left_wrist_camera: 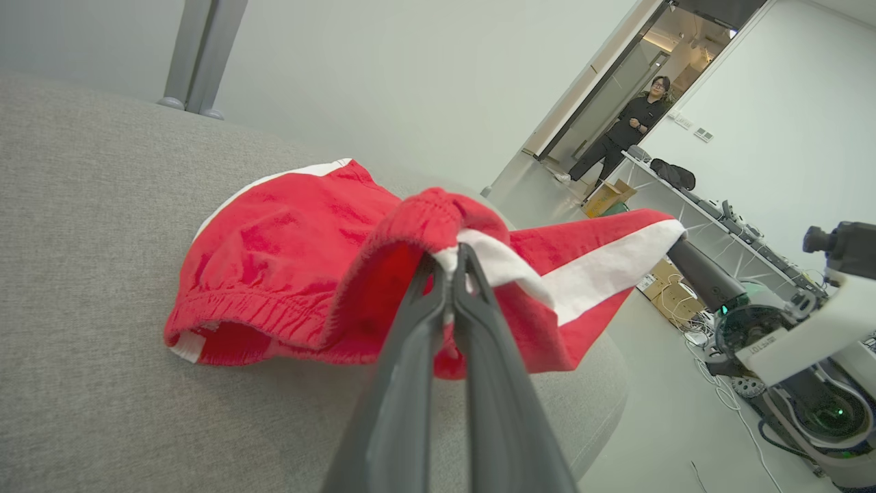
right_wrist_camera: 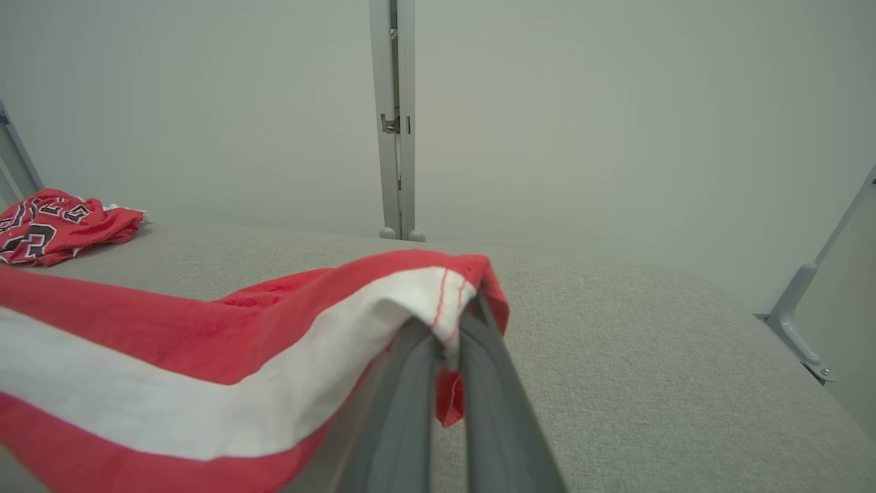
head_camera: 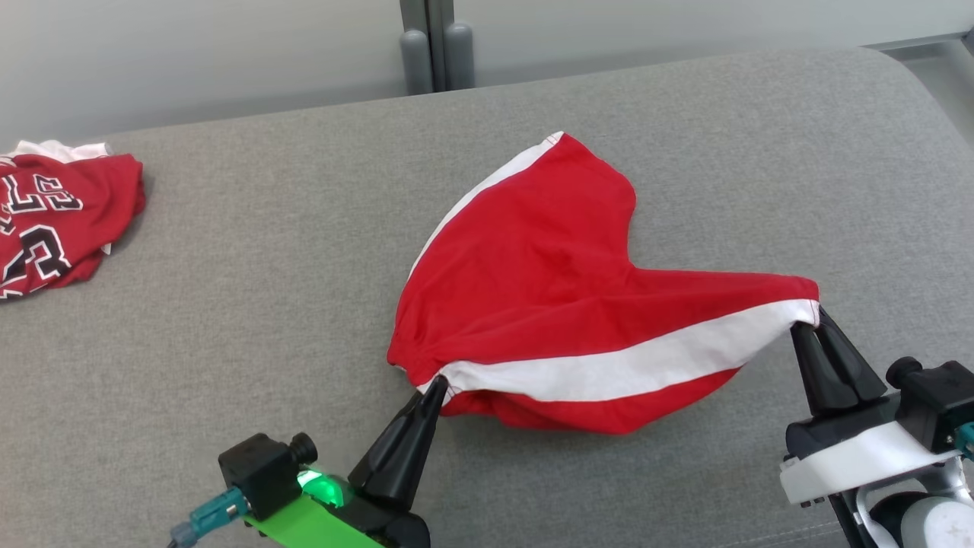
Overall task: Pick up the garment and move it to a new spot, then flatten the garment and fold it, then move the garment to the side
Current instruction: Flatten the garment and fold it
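The garment (head_camera: 548, 259) is a pair of red shorts with white side stripes, lying on the grey padded surface (head_camera: 259, 304). Its near edge is lifted and stretched between my two grippers. My left gripper (head_camera: 437, 383) is shut on the gathered waistband corner at the lower left, seen close in the left wrist view (left_wrist_camera: 453, 263). My right gripper (head_camera: 806, 323) is shut on the white-striped hem corner at the right, seen in the right wrist view (right_wrist_camera: 448, 329). The far leg of the garment (left_wrist_camera: 274, 233) rests on the surface.
A second red garment with black and white lettering (head_camera: 53, 217) lies bunched at the surface's far left. A grey post (head_camera: 434, 46) stands behind the far edge. In the left wrist view a person (left_wrist_camera: 626, 137) stands in a doorway beyond a cluttered desk (left_wrist_camera: 718, 219).
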### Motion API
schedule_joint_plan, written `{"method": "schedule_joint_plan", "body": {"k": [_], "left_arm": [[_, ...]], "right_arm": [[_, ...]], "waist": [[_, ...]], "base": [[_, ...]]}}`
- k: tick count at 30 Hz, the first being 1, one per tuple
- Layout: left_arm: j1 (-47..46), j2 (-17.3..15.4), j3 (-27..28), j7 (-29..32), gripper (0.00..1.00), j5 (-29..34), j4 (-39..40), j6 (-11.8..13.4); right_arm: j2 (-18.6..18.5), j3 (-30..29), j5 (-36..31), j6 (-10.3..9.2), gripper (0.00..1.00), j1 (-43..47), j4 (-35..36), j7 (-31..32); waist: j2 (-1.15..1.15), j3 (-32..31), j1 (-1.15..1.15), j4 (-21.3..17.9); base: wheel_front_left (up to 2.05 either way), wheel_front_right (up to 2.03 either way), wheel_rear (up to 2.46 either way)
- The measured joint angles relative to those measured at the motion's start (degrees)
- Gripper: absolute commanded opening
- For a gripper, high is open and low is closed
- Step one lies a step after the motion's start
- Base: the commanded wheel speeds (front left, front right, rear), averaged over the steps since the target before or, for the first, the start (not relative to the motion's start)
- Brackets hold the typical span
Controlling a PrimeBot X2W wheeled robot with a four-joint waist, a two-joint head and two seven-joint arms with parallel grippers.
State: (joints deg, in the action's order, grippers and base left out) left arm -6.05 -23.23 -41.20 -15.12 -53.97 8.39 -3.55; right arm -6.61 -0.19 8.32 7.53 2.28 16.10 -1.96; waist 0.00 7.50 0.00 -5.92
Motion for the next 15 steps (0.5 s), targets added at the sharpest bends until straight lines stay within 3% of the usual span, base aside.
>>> {"method": "schedule_joint_plan", "body": {"k": [8, 15], "left_arm": [[0.13, 5.41, 1.03, 0.0, 0.0, -5.35, -6.08, -1.53], [-2.07, 10.93, 4.3, 0.01, 0.0, -11.15, -11.45, -2.99]], "right_arm": [[-3.24, -0.07, 0.4, 0.0, 0.0, -8.31, -7.8, 1.2], [-8.23, 3.79, 1.8, 0.0, 0.0, -22.77, -18.64, 2.85]], "waist": [[0.0, 2.75, 0.0, 2.06], [0.0, 6.29, 0.0, 4.7]], "base": [[0.0, 0.0, 0.0], [0.0, 0.0, 0.0]]}}
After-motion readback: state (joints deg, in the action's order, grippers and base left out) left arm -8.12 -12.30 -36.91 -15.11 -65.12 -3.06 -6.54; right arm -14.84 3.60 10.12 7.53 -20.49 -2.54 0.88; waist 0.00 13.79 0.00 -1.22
